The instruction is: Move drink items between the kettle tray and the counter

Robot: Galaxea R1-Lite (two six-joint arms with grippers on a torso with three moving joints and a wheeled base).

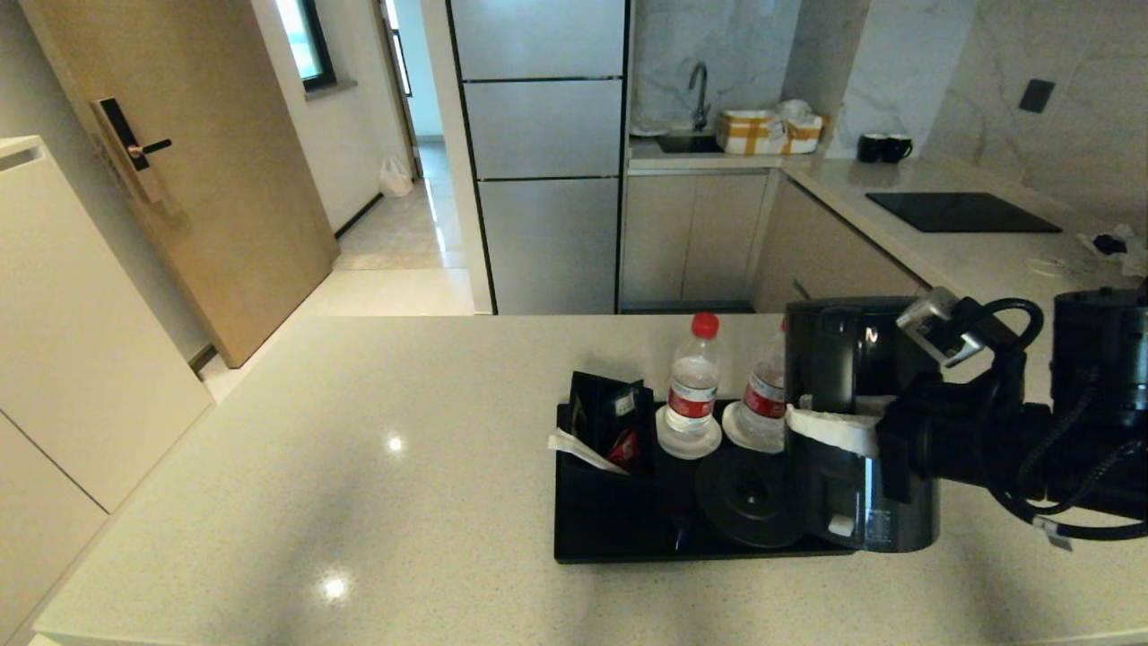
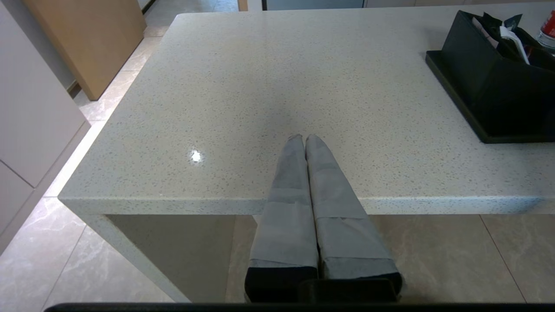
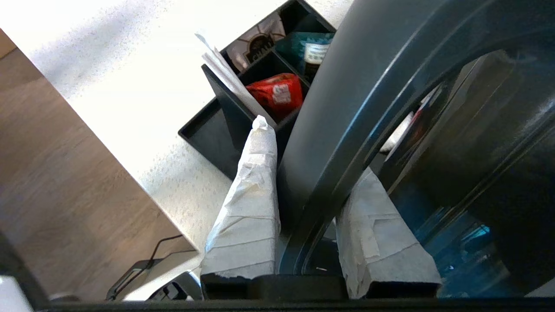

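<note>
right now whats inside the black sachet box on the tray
The sachet box holds a red packet, a teal packet, a dark printed sachet and white paper; the kettle covers its far corner.

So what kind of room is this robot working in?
Most likely a small apartment or hotel-suite kitchen: a sink with a tap, a black cooktop set in the worktop, and a tray with kettle and water bottles.

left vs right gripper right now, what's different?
The left gripper is shut with nothing between its fingers; the right gripper is shut on the kettle, its fingers pinching the handle. The left gripper hangs at the counter's near edge, clear of the tray; the right gripper reaches in at the tray's right end. Both have pale taped fingers.
</note>
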